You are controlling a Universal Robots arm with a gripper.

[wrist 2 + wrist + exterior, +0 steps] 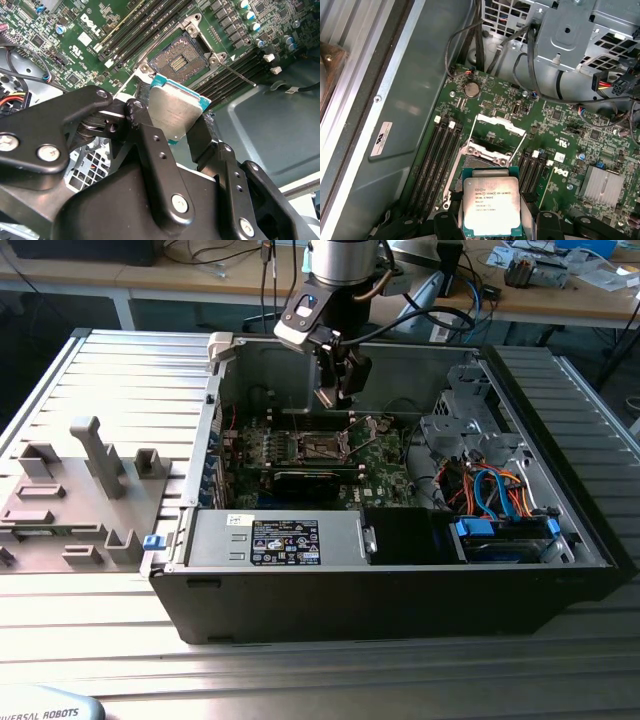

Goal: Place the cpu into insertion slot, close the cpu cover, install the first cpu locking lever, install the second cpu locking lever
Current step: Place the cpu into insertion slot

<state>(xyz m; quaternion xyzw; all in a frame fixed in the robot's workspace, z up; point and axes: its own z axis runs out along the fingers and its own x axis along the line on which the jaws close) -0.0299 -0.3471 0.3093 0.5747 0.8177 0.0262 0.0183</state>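
Overhead, downturned jaws pinch the cpu [491, 205] above the insertion slot [176, 59].

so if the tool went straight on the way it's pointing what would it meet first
Probably the open insertion slot, which lies just beyond the cpu that the tool holds; the cpu would touch first. Depth is hard to judge.
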